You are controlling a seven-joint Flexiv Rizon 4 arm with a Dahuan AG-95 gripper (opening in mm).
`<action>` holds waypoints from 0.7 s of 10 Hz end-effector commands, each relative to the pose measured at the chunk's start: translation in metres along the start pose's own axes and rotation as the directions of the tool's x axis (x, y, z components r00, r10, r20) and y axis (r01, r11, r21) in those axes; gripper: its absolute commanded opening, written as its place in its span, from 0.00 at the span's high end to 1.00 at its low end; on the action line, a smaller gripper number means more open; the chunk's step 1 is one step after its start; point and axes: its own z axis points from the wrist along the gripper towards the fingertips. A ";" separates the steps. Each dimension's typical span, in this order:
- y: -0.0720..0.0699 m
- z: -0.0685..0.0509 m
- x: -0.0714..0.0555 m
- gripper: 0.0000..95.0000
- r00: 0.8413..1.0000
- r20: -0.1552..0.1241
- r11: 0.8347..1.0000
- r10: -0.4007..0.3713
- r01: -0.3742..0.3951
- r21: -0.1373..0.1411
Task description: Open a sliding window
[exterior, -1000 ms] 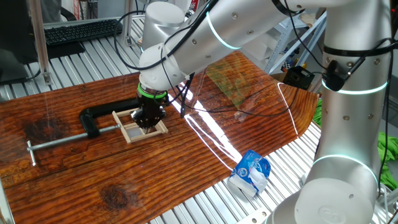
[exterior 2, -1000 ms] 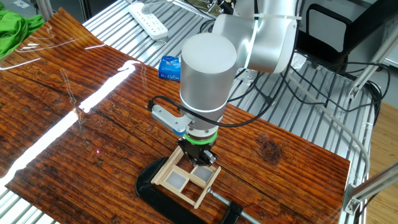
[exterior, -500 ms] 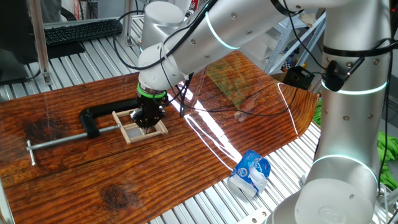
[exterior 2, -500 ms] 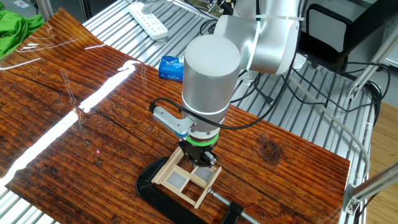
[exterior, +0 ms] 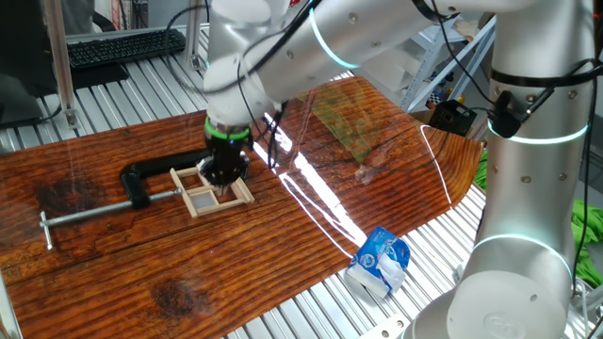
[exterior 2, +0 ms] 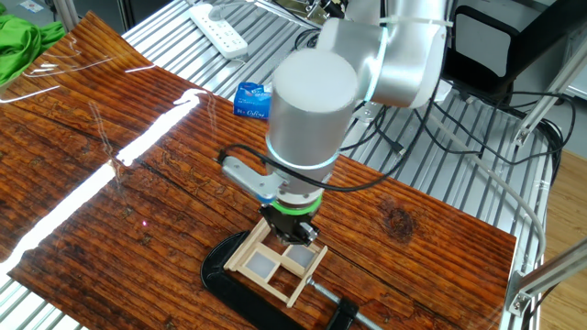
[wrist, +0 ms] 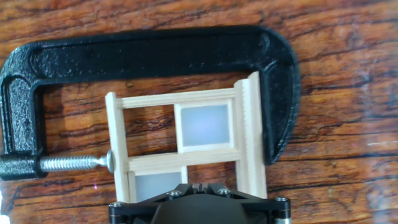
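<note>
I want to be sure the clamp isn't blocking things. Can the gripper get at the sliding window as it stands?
Probably yes. The gripper is already close above the sliding window. The black clamp only wraps round the frame's outer sides, so the top is free.

Pale-wood sliding window [wrist: 186, 149] lies flat, greyish panes, two openings uncovered.

arm bent low, wrist vertical, gripper [exterior: 224, 176] downward, jaws hidden
</note>
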 end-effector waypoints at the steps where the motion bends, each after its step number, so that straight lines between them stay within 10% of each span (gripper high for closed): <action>1: -0.007 -0.007 -0.009 1.00 1.000 -0.020 1.000 -0.003 0.002 -0.002; 7: -0.049 -0.020 -0.031 1.00 0.998 -0.056 0.999 -0.027 0.026 -0.022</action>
